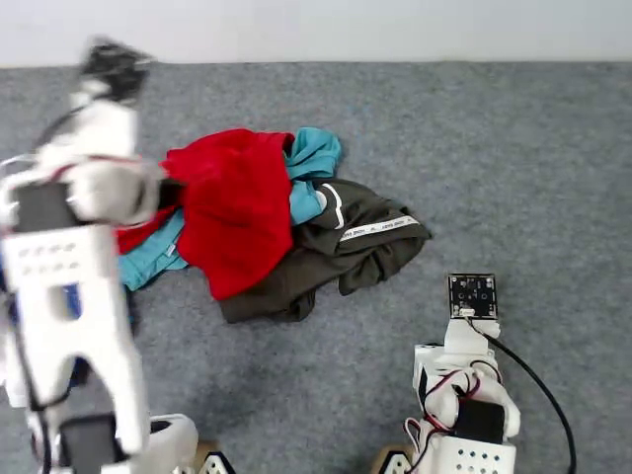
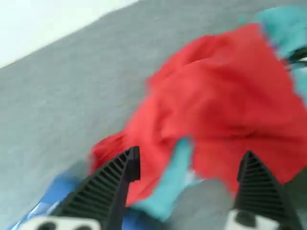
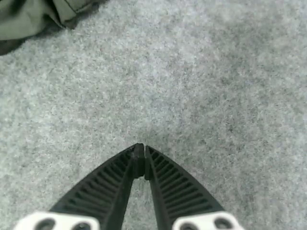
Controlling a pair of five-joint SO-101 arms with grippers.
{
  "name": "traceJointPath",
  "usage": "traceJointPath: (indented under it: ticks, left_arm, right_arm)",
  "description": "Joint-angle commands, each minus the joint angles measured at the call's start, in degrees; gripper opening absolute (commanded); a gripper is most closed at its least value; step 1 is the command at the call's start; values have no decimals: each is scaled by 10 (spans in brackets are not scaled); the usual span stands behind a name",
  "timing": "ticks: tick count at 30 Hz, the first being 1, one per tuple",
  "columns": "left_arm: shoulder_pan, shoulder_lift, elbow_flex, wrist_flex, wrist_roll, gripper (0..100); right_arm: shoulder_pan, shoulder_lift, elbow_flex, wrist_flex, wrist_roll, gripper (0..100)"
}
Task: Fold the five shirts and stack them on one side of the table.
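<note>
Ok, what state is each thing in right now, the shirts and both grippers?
red shirt: crumpled, unfolded, on top of the others.
teal shirt: crumpled, mostly under the red shirt.
dark shirt: crumpled, partly under the red shirt.
left gripper: fingers open, at the red shirt's edge.
right gripper: fingers shut, empty, over bare table.

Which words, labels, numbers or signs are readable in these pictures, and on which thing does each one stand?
white strip on the dark shirt: it carries small print, too small to read.
white curved mark on the same dark shirt: a sign only, no letters can be made out.
red shirt and teal shirt: no text visible.
Nothing can be quoted as readable text.
</note>
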Motion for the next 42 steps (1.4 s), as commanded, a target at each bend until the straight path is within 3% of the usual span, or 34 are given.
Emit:
traceJointPath:
  ticks: [1, 11, 20, 23, 27, 28, 35, 42]
  left_arm:
    - [68, 69, -15, -47, 42, 320]
    - [190, 269, -130, -71, 103, 320]
    - [186, 480, -258, -67, 102, 318]
    - [179, 526, -295, -55, 99, 254]
    - [169, 541, -363, -6, 53, 59]
    - [164, 540, -382, 7, 37, 8]
    - [77, 540, -584, 188, -5, 4]
    - [-127, 516, -717, 200, -3, 4]
  right_arm:
    - [2, -6, 8, 3, 4, 9]
    - [2, -6, 8, 3, 4, 9]
    - [2, -6, 8, 3, 4, 9]
    - [2, -6, 8, 3, 4, 9]
    - [2, -6, 8, 3, 4, 9]
    - [2, -6, 8, 3, 4, 9]
    - [2, -6, 8, 3, 4, 9]
    - [2, -6, 8, 3, 4, 9]
